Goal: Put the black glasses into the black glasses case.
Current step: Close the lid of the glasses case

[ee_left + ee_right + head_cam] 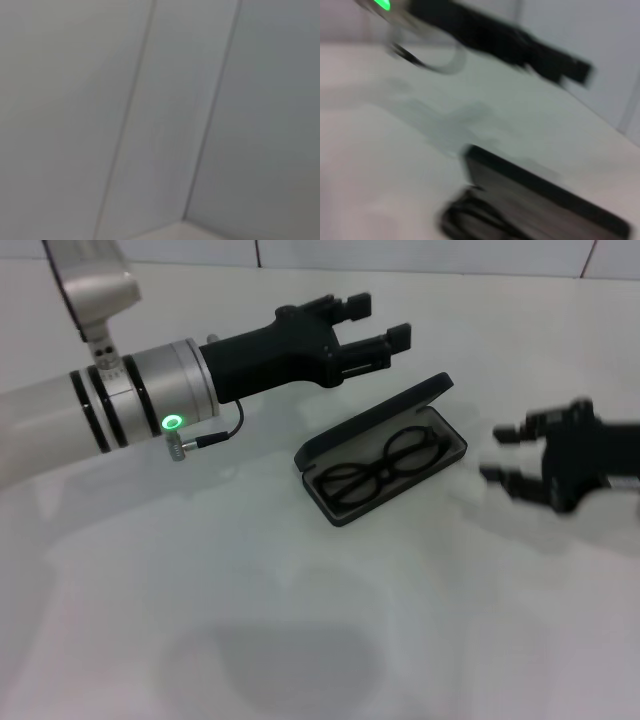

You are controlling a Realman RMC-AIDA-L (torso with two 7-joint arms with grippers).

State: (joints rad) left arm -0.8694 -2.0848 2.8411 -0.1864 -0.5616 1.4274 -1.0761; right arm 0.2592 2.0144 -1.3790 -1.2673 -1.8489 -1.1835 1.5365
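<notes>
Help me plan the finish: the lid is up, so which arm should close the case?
Probably the left. The left gripper hovers open just behind the raised lid of the black glasses case, where the black glasses lie. The right gripper sits off to the side.

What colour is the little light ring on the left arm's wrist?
Green. The light ring glows on the silver wrist cuff, clearest in the head view.

One pair of black glasses [385,468] is lying inside one open black glasses case [330,445]. Two grippers are showing over one white table [200,590]: one left gripper [377,328] and one right gripper [500,455].
</notes>
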